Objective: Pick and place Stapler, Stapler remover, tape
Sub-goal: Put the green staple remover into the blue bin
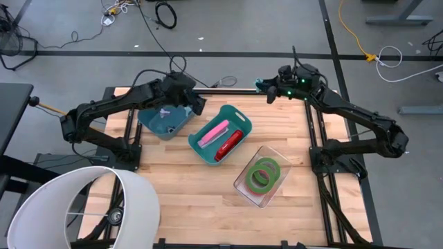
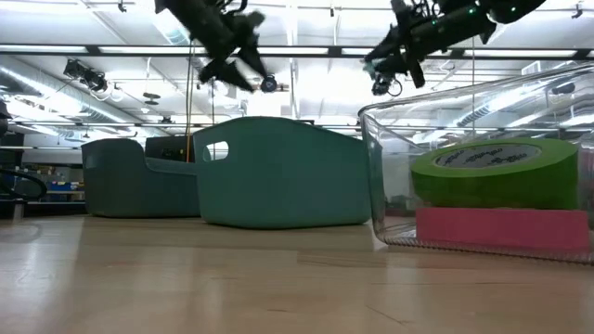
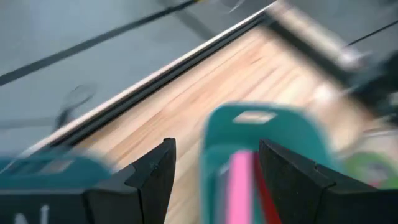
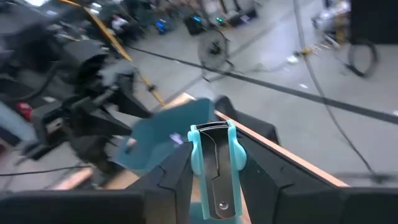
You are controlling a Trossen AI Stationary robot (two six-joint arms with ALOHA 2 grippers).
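Observation:
My right gripper (image 1: 266, 88) hangs high over the table's far edge, shut on a teal stapler remover (image 4: 214, 168). My left gripper (image 1: 192, 100) hangs open and holds nothing, above the gap between a blue-grey bin (image 1: 165, 121) and a teal bin (image 1: 220, 135). A pink stapler (image 1: 213, 133) and a red one (image 1: 229, 145) lie side by side in the teal bin. The tape, a green roll (image 2: 494, 173) stacked on a pink one (image 2: 501, 230), lies in a clear box (image 1: 243, 185) near the front right. My right gripper pinches the stapler remover between its two fingers, one on each teal side (image 4: 195, 167). The remover stands along the fingers, its upper end (image 4: 211, 129) reaching out past their tips. It is lifted clear, well above the table.
A small pale item (image 1: 165, 112) lies in the blue-grey bin. A large white round shade (image 1: 83, 207) stands at the front left corner. Bare wood (image 1: 194, 194) lies open in front of the bins. Cables run over the floor beyond the far edge.

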